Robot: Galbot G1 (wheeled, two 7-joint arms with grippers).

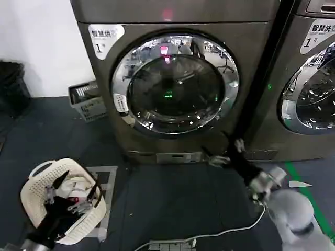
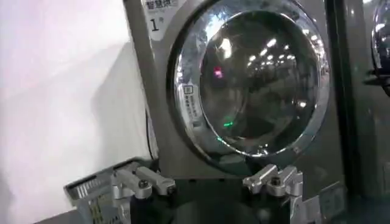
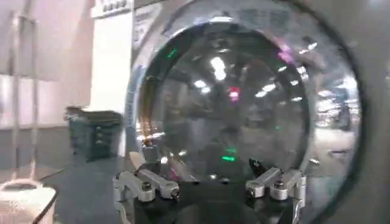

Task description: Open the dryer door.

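Evidently the dryer door (image 1: 175, 83) sat shut, flush in the dryer front, while the right hand (image 1: 226, 152), fingers spread and empty, hovered below its lower right rim and should hook the chrome ring's edge squarely; the left hand (image 1: 73, 191) waited open over the laundry basket (image 1: 36, 193).

The door (image 1: 175, 83) has a shiny metal ring and dark, glossy glass. The basket (image 1: 36, 188) is white plastic.
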